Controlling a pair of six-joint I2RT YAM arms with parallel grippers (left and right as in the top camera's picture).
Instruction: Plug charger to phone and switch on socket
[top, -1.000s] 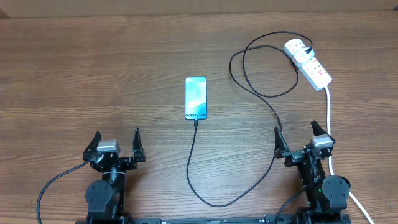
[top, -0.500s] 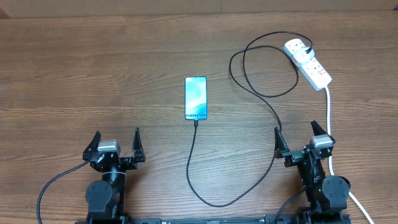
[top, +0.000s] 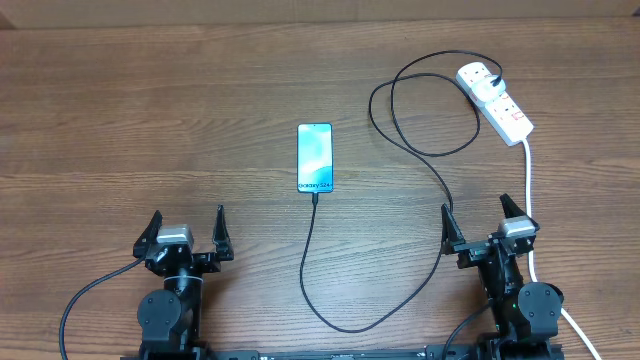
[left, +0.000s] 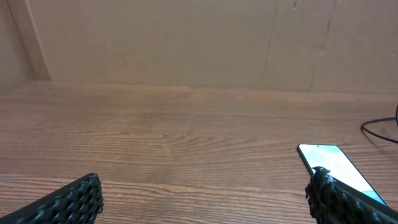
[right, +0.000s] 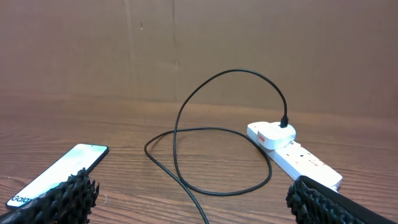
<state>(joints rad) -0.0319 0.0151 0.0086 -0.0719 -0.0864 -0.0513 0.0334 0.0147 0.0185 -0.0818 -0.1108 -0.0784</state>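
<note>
Both sets of jaws stand spread wide and hold nothing: the left gripper (top: 188, 215) sits on the near side of the phone (top: 314, 158) and off to its left, the right gripper (top: 475, 206) on the near side and off to its right.

From the phone's bottom edge the charger (top: 304, 262) runs toward the arms, curls round to the right and loops back to the socket (top: 497, 100). That block lies well to the phone's right and slightly farther back. Its long axis slants, the plugged end away from the arms, the end with the thick white cord (top: 528, 190) toward the right gripper. The right arm is plainly the nearer one for the switch, I'd say.

Only the overhead view shows the connector tip meeting the phone. The right wrist view shows more closely the white plug seated in the block and red marks beside it; whether any switch is on, I cannot tell. The left wrist view catches most of the phone.
</note>
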